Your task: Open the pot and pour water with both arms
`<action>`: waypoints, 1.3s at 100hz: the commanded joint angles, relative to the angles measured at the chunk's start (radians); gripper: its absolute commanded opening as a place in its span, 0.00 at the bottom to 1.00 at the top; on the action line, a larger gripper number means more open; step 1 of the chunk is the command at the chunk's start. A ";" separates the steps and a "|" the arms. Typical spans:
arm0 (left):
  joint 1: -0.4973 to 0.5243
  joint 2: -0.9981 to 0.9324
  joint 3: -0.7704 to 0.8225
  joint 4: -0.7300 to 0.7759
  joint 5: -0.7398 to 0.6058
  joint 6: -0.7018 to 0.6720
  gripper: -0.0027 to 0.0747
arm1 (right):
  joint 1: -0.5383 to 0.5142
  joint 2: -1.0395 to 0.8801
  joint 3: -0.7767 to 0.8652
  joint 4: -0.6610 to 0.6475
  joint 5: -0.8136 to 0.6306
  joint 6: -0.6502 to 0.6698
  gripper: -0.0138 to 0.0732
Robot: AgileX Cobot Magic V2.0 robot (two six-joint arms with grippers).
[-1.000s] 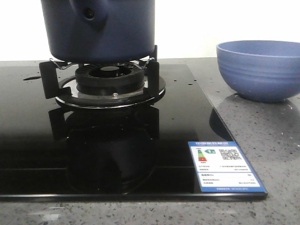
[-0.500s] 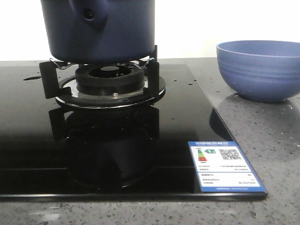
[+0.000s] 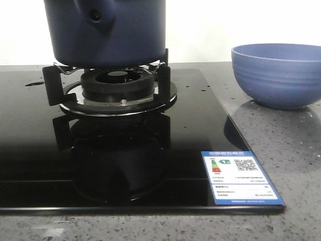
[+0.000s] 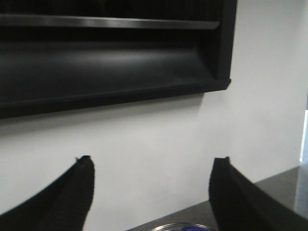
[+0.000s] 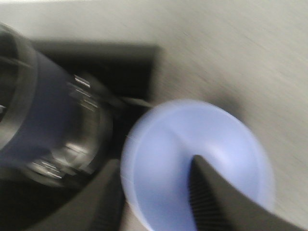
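Observation:
The dark navy pot [image 3: 108,35] stands on the burner [image 3: 118,85] of the black cooktop, its handle socket [image 3: 95,15] facing me; its top is cut off by the frame. It also shows, blurred, in the right wrist view [image 5: 43,115]. My left gripper [image 4: 153,159] is open and empty, facing a white wall, with a shiny round rim [image 4: 180,226] just below it. My right gripper [image 5: 154,161] is open and empty, above the near rim of the light-blue bowl [image 5: 216,139]. Neither gripper shows in the front view.
The light-blue ribbed bowl [image 3: 278,75] sits on the grey counter to the right of the black glass cooktop [image 3: 30,150]. A blue-and-white label [image 3: 241,178] is stuck at the cooktop's front right corner. A black hood or shelf [image 4: 110,53] hangs on the wall.

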State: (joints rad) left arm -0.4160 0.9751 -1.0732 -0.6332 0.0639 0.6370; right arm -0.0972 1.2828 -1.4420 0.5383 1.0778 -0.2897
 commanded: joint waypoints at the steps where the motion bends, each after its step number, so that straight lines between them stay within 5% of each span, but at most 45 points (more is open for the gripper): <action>1: 0.059 -0.054 -0.010 0.003 -0.025 -0.006 0.31 | -0.002 -0.068 0.021 0.201 -0.153 -0.104 0.33; 11: 0.134 -0.109 0.033 0.003 -0.016 -0.006 0.00 | 0.003 -0.131 0.126 0.355 -0.291 -0.260 0.10; 36: 0.297 -0.330 0.287 -0.033 -0.064 -0.006 0.01 | 0.005 -0.373 0.478 0.647 -0.582 -0.741 0.09; 60: 0.316 -0.604 0.638 -0.094 -0.111 -0.008 0.01 | 0.005 -0.645 0.877 0.886 -0.707 -1.093 0.09; 83: 0.316 -0.795 0.785 -0.186 -0.111 -0.008 0.01 | 0.005 -0.799 1.069 0.908 -0.782 -1.114 0.09; 130: 0.316 -0.823 0.796 -0.190 -0.064 -0.010 0.01 | 0.005 -0.812 1.081 0.912 -0.758 -1.112 0.09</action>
State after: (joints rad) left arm -0.1030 0.1429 -0.2494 -0.8140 0.0418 0.6353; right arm -0.0909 0.4681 -0.3388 1.4160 0.3237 -1.3918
